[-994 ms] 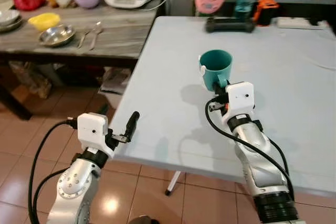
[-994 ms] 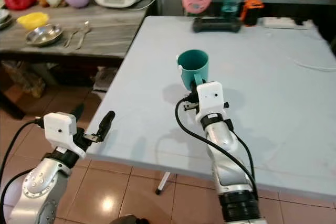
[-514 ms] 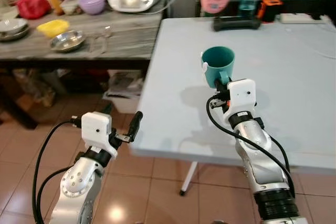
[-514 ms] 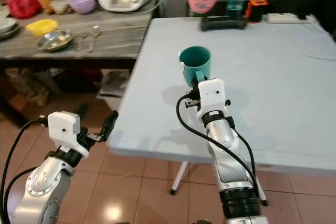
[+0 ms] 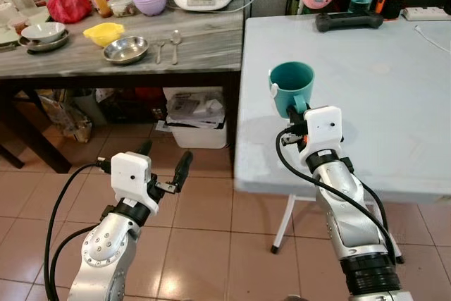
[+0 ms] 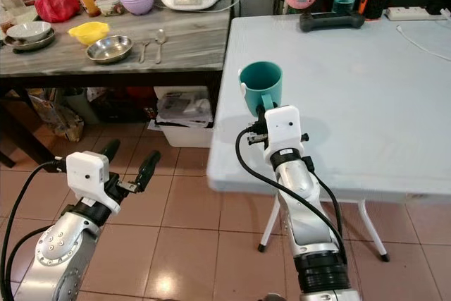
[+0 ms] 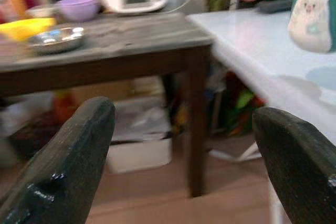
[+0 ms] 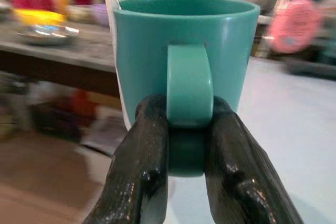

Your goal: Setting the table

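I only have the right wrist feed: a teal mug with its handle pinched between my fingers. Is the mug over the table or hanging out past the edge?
Observer: Over the table. The teal mug sits above the light blue table, near its left edge.
Operator: Anything on the mug I'm missing from behind?
Observer: Yes, the left wrist view shows a white rabbit figure on its side.
Operator: Where is my other arm?
Observer: The left gripper is open, at about table height over the tiled floor, left of the table.
Operator: More tableware nearby?
Observer: A steel bowl and spoons lie on the wooden side table.
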Tool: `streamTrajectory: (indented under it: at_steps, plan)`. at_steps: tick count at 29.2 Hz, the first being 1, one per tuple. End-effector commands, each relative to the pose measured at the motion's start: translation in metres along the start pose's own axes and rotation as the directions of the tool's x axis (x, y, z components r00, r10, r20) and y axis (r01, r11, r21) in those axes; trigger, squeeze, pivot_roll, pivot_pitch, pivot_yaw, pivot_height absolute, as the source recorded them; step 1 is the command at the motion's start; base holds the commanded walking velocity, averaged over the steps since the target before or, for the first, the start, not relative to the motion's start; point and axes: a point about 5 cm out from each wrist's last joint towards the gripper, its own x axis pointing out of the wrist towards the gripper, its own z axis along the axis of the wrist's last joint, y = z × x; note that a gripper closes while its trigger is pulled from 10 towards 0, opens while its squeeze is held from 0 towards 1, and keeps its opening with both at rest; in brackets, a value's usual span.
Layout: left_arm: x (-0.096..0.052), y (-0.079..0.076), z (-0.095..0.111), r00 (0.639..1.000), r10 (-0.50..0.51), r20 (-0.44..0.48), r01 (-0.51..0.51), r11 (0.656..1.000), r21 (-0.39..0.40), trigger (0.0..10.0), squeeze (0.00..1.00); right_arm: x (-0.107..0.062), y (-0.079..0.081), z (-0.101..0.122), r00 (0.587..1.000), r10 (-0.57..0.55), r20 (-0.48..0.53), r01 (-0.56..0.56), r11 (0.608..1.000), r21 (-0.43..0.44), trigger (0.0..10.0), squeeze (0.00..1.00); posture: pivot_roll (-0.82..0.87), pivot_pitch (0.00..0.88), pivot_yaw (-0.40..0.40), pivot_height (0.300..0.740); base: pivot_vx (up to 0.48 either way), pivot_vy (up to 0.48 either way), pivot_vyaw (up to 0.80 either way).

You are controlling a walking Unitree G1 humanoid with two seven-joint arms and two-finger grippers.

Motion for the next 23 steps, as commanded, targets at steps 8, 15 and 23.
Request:
streamTrajectory:
  at_steps: [8,15,23]
  plan:
    - [0.0054,-0.0012,0.0049,1.0,0.003,0.023,-0.003,1.0,0.021,10.0,0.0,0.002,-0.0067,0.009,0.999,-0.017,0.036,0.018,1.0,-0.018,10.0,0.0,-0.05,0.094,0.1,0.74,0.0,0.48,0.0]
    - [0.0065,0.0005,0.0039,0.999,0.042,0.023,-0.042,0.998,0.035,10.0,0.0,0.0029,-0.0089,0.0092,0.999,-0.026,0.035,0.027,0.999,-0.026,10.0,0.0,-0.05,0.091,0.095,0.74,0.0,0.411,0.0]
    - [0.0079,0.002,0.0046,0.998,0.047,0.031,-0.048,0.999,0.021,10.0,0.0,0.0038,-0.0096,0.0092,0.999,-0.028,0.033,0.028,0.999,-0.027,10.0,0.0,-0.05,0.087,0.092,0.74,0.0,0.0,0.0]
